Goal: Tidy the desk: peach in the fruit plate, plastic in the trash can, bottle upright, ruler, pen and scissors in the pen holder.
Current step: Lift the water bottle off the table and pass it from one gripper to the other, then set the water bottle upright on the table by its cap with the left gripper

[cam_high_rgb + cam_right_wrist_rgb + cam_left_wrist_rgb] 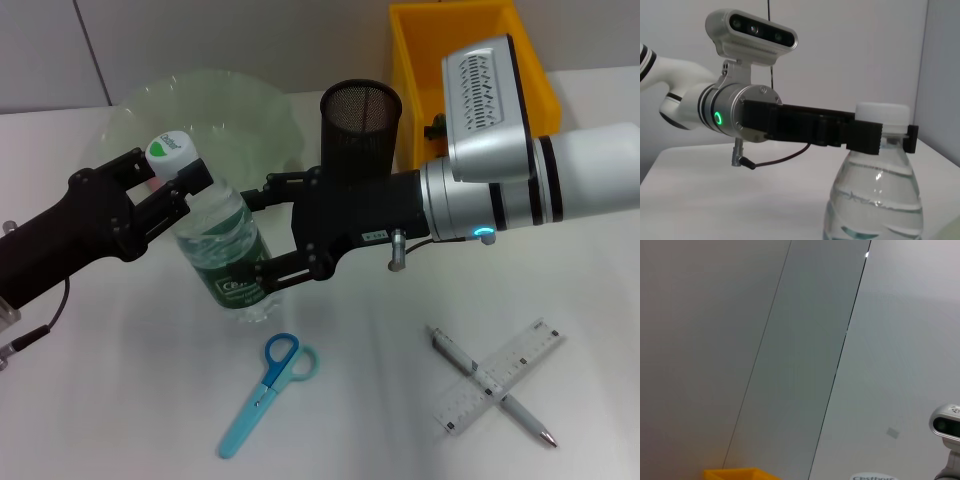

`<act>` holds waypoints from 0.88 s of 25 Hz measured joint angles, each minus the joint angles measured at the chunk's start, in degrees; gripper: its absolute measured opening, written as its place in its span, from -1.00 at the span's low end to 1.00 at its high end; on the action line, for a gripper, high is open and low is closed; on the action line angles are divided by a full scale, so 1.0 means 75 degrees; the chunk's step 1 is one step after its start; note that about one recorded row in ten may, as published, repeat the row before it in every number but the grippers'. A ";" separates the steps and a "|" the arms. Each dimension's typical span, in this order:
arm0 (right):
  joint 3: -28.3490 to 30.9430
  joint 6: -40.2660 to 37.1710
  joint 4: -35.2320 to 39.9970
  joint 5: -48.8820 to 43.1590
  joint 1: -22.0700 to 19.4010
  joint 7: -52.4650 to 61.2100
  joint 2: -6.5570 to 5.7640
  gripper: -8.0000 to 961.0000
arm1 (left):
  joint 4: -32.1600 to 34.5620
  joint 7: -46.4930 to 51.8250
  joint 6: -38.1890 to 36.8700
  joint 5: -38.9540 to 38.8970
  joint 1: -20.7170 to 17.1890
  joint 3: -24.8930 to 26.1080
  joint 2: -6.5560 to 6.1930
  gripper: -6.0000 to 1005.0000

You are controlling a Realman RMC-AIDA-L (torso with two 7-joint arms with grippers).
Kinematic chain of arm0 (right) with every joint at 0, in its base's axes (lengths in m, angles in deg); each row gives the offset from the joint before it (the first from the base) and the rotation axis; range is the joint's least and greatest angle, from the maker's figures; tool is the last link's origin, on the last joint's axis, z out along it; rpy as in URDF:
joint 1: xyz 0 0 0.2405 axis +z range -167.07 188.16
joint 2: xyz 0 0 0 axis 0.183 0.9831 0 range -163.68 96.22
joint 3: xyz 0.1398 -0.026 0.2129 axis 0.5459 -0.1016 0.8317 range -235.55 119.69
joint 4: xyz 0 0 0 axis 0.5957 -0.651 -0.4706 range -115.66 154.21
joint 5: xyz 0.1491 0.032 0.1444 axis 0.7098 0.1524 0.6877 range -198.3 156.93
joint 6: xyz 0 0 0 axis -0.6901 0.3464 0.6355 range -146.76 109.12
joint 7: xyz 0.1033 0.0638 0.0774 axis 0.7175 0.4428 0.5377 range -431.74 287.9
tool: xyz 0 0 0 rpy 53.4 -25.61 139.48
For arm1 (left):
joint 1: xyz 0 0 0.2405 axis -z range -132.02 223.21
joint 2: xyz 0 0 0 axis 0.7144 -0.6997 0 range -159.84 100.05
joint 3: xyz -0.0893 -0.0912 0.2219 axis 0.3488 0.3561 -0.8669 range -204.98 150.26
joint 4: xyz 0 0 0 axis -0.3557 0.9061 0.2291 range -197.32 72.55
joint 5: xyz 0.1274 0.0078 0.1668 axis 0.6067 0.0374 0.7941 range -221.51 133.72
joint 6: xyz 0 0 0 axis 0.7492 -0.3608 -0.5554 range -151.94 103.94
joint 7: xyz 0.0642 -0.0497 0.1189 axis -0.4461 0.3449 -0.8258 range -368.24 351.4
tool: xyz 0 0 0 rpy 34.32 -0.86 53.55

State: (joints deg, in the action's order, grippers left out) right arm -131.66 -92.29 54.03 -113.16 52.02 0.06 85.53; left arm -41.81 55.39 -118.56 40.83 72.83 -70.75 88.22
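A clear water bottle (222, 245) with a green label and white cap (882, 112) stands near the table's middle, leaning slightly. My left gripper (175, 178) reaches in from the left and is shut on its neck just under the cap; the right wrist view shows the same left gripper (885, 137). My right gripper (262, 235) comes from the right, its jaws spread wide on either side of the bottle's lower body. Blue scissors (265, 395) lie in front. A pen (530, 422) and clear ruler (525, 352) lie crossed at the front right. The peach and plastic are mostly hidden.
A black mesh pen holder (360, 120) stands behind my right gripper. A pale green glass fruit plate (230, 100) sits at the back left. The yellow trash can (420, 70) is at the back right, partly hidden by my right arm.
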 joint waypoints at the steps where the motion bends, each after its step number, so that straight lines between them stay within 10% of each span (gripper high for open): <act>1: 0.0000 0.0000 0.0000 0.0000 0.0000 0.0000 0.0000 0.72 | 0.0000 0.0000 0.0000 0.0000 0.0000 0.0000 0.0000 -0.12; 22: 0.0512 0.0093 0.0435 0.0004 -0.0977 0.0320 -0.0014 0.72 | 0.0281 -0.0473 0.0494 0.0006 -0.0387 0.0813 -0.0127 -0.12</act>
State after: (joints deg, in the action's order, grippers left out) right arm -127.83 -91.59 57.30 -113.13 44.69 2.46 85.42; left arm -39.71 51.84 -114.86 40.87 69.93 -64.64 87.27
